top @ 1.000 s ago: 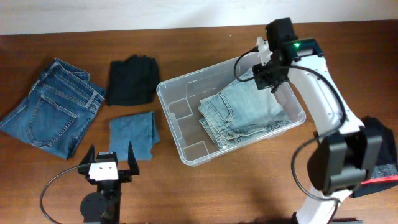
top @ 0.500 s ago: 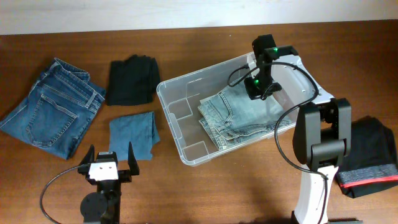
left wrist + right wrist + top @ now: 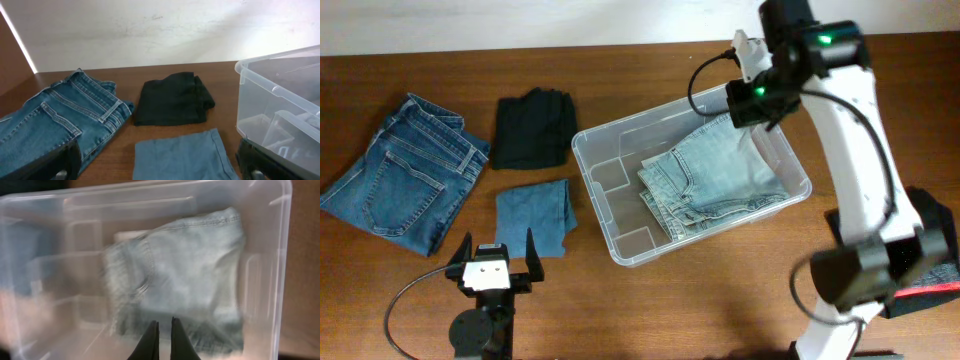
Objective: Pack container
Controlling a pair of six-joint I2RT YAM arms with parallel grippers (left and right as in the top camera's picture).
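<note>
Right end effector (image 3: 163, 330), fingers together on nothing, hovers over the large clear plastic rectangular container (image 3: 595, 205) on the wooden counter (image 3: 700, 300), pale folded jeans (image 3: 715, 180) inside it; placing looks done, so next likely means fetching the folded blue cloth (image 3: 532, 215) left of the container.

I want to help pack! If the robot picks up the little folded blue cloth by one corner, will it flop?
Probably: the blue cloth lies thin and folded, so a corner pinch would likely let it unfold and dangle. It looks lighter than the thick dark jeans beside it. Lying flat, it shouldn't roll.
</note>
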